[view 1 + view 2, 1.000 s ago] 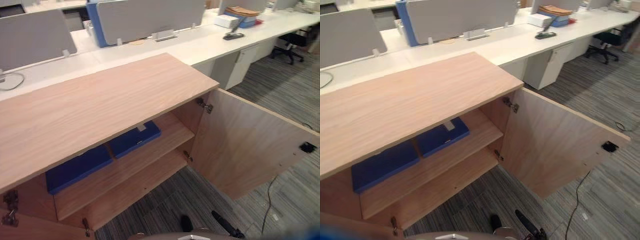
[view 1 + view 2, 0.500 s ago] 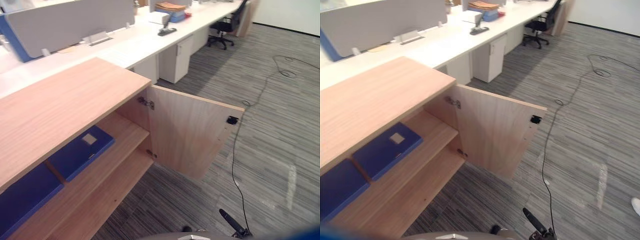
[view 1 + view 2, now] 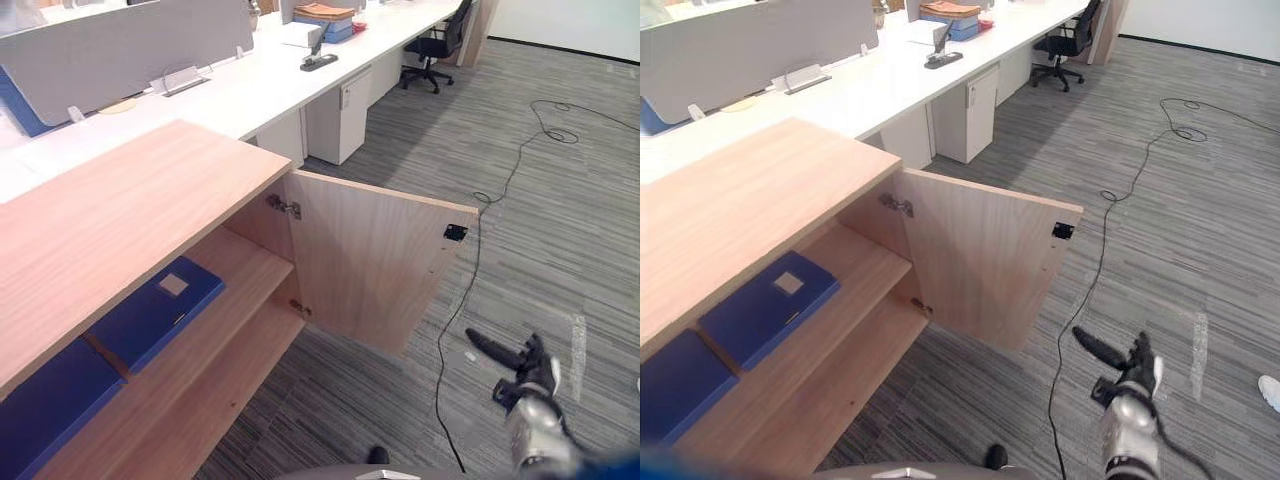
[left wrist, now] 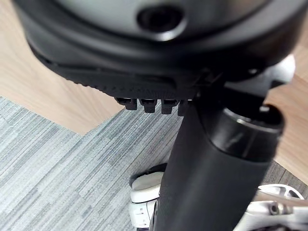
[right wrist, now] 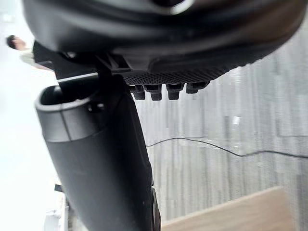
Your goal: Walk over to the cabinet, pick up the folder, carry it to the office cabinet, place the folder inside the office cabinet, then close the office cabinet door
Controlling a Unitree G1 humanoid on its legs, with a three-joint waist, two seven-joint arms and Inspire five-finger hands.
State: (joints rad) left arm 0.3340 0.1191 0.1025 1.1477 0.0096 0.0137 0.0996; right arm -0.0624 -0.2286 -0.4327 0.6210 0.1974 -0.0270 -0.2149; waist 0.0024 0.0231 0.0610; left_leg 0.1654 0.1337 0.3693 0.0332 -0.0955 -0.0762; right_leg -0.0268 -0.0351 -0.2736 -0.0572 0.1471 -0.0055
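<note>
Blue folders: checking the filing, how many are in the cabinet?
2. One blue folder with a pale label lies on the upper shelf; a second blue folder left of it, partly under the wooden top. More may be hidden.

The right arm (image 3: 537,440) is a smooth silver-grey tube that ends in the dark right hand (image 3: 522,372) with slim black fingers. Seen close up, this hand has a finely dotted black pad, a row of small squared black finger ends and a thick matte-black cylindrical right thumb (image 5: 101,159). The left hand (image 4: 144,53) is built alike, with a glossy dark shell, a ribbed black edge and a stout black left thumb (image 4: 211,178).
</note>
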